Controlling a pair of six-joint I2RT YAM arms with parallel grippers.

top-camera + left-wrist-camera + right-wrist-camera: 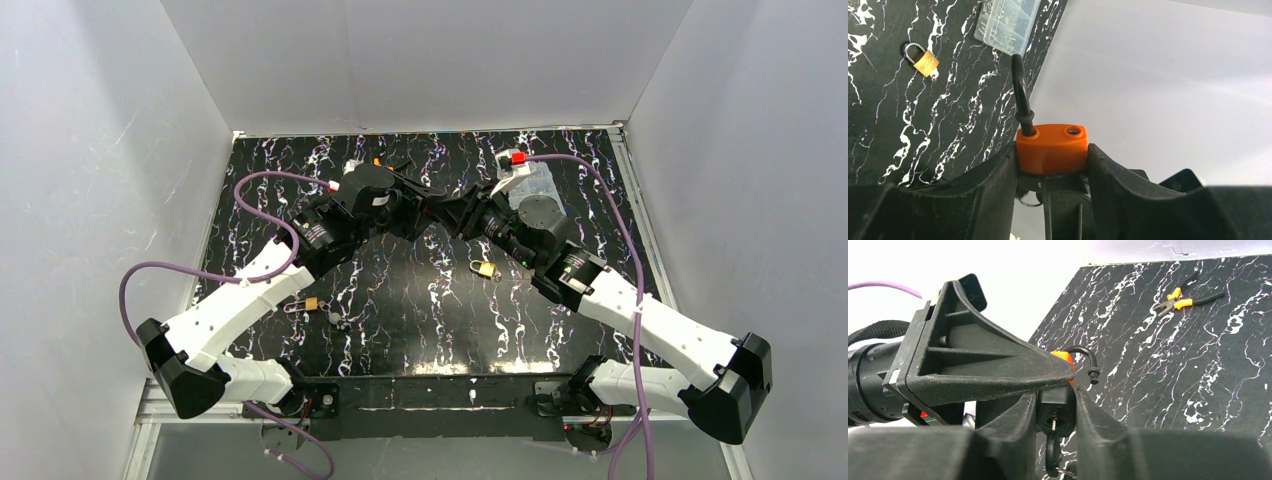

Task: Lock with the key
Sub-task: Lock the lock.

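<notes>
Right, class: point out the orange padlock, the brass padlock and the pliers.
orange padlock (pixel 1050 150): left wrist view, front face of its orange body.
brass padlock (pixel 925 63): left wrist view, its brass body.
pliers (pixel 1184 303): right wrist view, an orange grip.

1. The left arm (pixel 250 290) and right arm (pixel 640 310) reach inward over a black, white-veined table (pixel 420 335), forming a V.
2. The left gripper (pixel 428 208) and right gripper (pixel 452 213) meet tip to tip toward the table's rear; their fingers and anything between them cannot be made out.
3. A brass padlock (pixel 484 269) lies just in front of the right wrist.
4. A second padlock (pixel 311 303) lies beside the left forearm.
5. A clear box (pixel 542 180) sits at the rear right, partly behind the right wrist.
6. A purple cable (pixel 160 268) loops off each arm.
</notes>
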